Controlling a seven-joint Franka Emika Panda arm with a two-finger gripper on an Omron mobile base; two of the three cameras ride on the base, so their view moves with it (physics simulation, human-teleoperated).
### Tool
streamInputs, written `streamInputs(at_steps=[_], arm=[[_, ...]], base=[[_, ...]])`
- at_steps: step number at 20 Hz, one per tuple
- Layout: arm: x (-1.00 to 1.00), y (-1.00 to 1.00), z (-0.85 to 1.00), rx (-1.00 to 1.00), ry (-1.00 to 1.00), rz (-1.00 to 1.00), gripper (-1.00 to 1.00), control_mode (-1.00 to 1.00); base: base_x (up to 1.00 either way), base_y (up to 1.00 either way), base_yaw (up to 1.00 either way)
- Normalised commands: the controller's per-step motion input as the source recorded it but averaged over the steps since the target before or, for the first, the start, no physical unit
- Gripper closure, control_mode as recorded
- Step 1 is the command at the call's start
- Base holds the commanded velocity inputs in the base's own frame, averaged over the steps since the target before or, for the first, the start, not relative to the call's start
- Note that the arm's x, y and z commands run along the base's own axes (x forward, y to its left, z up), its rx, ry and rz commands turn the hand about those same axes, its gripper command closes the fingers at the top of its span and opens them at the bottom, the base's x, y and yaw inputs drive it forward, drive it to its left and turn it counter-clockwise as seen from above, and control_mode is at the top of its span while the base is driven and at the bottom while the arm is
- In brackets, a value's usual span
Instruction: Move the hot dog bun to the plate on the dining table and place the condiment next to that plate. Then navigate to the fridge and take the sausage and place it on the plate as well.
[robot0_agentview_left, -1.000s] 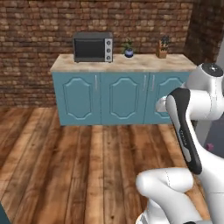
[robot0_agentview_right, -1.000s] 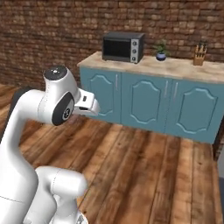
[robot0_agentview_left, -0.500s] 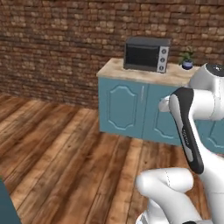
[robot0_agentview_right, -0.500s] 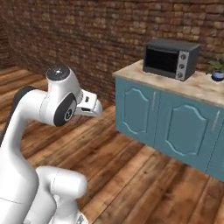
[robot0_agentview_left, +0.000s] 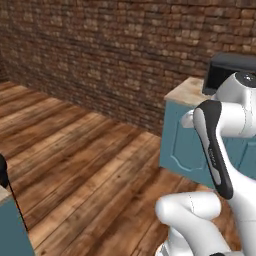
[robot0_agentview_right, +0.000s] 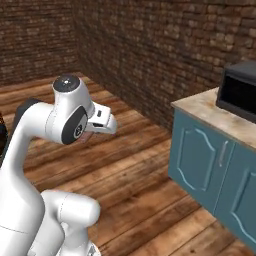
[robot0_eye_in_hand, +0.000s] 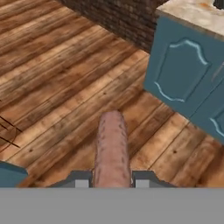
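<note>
The claw (robot0_eye_in_hand: 112, 183) is clamped on the sausage (robot0_eye_in_hand: 112, 148), which juts forward from between its tips over the wood floor (robot0_eye_in_hand: 52, 87), so the fridge pickup looks done and carrying it to the plate is left.

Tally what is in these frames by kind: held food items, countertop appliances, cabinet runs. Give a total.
Sausage, held in the shut gripper: 1
Black microwave on the countertop: 1
Teal cabinet run along the brick wall: 1
Total: 3
</note>
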Motion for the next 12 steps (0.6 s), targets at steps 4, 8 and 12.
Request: streamInputs(at_steps=[4,8,12], arm=[[0.0,0.0,0.0,0.0,0.0,0.0,1.0,1.0],[0.0,0.0,0.0,0.0,0.0,0.0,1.0,1.0],[0.0,0.0,0.0,0.0,0.0,0.0,1.0,1.0]], base=[[1.0,-0.07,0.52],[1.0,-0.09,0.52],[1.0,-0.18,0.49]])
